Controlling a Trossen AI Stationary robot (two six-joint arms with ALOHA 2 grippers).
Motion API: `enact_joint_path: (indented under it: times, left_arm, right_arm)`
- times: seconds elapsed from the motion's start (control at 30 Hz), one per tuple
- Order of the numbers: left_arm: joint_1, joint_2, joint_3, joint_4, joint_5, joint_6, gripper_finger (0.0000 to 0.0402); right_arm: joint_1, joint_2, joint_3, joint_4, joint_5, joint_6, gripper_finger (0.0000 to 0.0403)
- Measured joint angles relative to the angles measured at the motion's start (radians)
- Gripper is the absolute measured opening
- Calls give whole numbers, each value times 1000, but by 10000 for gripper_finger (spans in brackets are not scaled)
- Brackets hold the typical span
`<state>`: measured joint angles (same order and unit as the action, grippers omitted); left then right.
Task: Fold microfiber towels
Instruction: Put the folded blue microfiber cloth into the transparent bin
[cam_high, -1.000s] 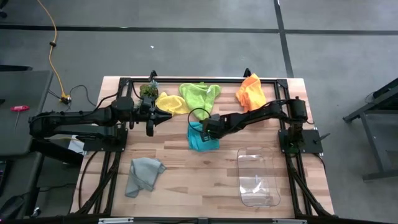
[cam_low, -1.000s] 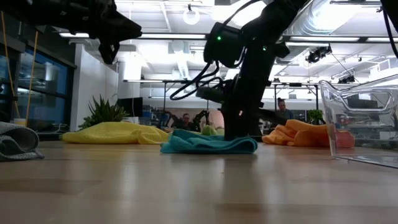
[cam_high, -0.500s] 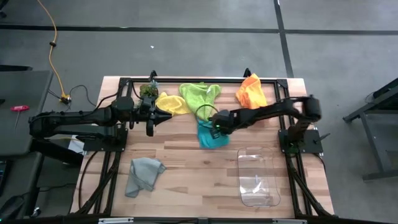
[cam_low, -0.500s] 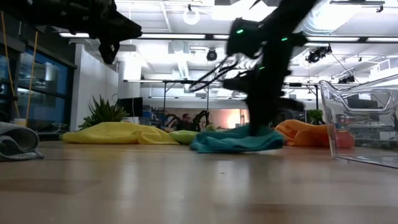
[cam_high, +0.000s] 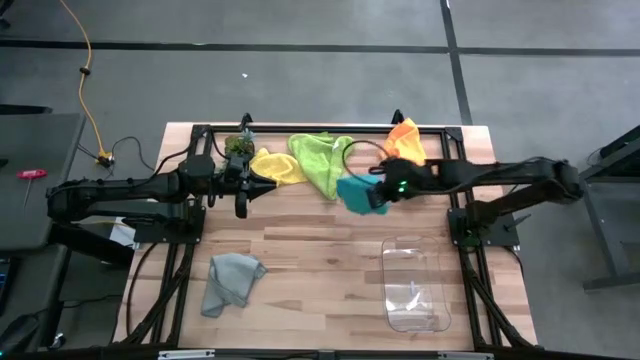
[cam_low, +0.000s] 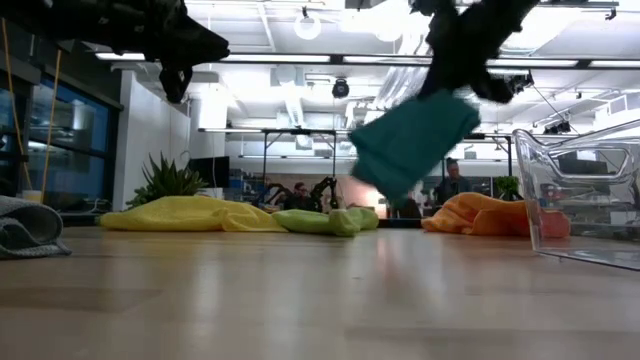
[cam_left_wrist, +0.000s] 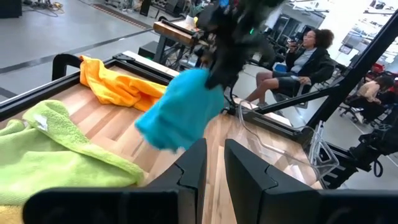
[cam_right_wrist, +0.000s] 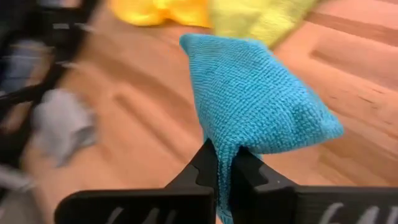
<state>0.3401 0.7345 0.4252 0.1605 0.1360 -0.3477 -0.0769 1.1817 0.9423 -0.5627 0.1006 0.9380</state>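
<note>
- Microfiber towels: grey towel (cam_high: 232, 282) at 7 o'clock, yellow towel (cam_high: 277, 165) and lime towel (cam_high: 322, 158) at 12, all lying crumpled.
- Left gripper (cam_high: 243, 203) waits at 10 o'clock, nearly closed, empty.
- Right gripper (cam_high: 383, 195) at 1 o'clock pinches the teal towel (cam_high: 356, 192) aloft, probably to carry it to the clear bin.
- Orange towel (cam_high: 404, 143) lies just beyond it.

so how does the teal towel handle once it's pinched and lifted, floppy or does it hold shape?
Likely floppy: the teal towel hangs bunched and drooping below the right gripper, which is shut on one pinched fold. Probably light, since that small pinch carries the whole cloth clear of the table. The knit looks grippy, so slipping seems unlikely, though it may swing.
</note>
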Motion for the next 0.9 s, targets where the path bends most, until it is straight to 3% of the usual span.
enact_joint_path:
  times: [0.2,0.3,0.4,0.6,0.9]
  left_arm:
    - [0,0,0,1,-11,0,49]
    - [0,0,0,1,-20,1,49]
    - [0,0,0,1,-25,0,49]
    - [0,0,0,0,-59,0,49]
    - [0,0,0,0,-62,1,49]
  right_arm:
    - [36,-169,32,-74,-157,-36,0]
    - [107,-253,39,-98,-241,-27,0]
    - [224,-339,39,-123,-256,49,0]
    - [535,-441,39,-274,-36,364,0]
    - [916,-346,38,-406,182,750,0]
